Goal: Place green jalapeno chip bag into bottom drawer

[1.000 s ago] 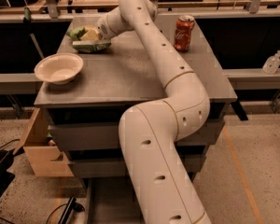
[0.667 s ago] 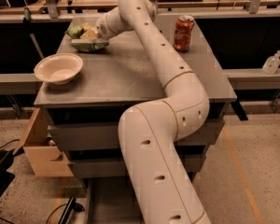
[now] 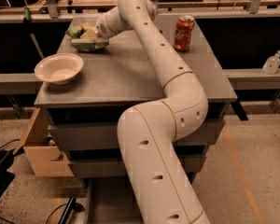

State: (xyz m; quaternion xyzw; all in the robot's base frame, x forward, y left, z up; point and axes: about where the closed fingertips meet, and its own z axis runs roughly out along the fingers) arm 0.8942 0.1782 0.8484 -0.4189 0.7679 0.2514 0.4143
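Note:
The green jalapeno chip bag (image 3: 89, 45) lies at the back left of the grey cabinet top (image 3: 130, 78), crinkled, with pale edges. My gripper (image 3: 91, 33) is at the end of the white arm, right above the bag and against it; a green and yellowish bit shows beside it. The arm (image 3: 163, 125) runs up from the bottom middle and across the cabinet. The bottom drawer (image 3: 91, 200) is pulled out low at the cabinet's front; only its left side shows, the rest is hidden behind the arm.
A white bowl (image 3: 59, 67) sits on the left of the cabinet top. A red soda can (image 3: 184, 33) stands at the back right. A wooden box (image 3: 39, 148) sits on the floor at the left. A clear bottle (image 3: 273, 63) stands on the right ledge.
The gripper end has closed at the bag. The bowl and can have not moved.

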